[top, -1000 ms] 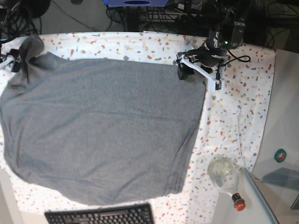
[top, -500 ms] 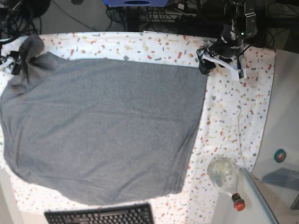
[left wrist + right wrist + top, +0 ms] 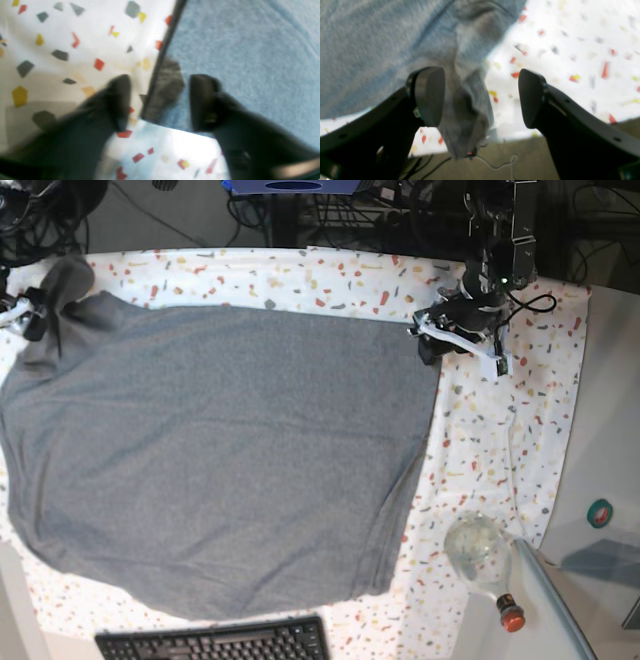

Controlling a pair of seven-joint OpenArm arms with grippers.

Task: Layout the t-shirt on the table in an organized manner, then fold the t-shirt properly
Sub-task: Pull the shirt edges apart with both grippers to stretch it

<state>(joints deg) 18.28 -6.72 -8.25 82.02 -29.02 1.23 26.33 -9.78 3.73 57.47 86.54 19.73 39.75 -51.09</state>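
Left gripper jaws apart, straddling the t-shirt corner; right gripper jaws apart around a bunched fold.

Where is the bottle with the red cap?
In the base view the bottle lies at the lower right, at the table's speckled cloth edge, right of the t-shirt and the keyboard.

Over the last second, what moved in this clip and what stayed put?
The left gripper pulled away from the t-shirt corner toward the table edge, then came back to that corner; its jaws now straddle the hem, narrower than before but not closed. The right gripper stayed open by the bunched sleeve. The shirt and bottle did not shift.
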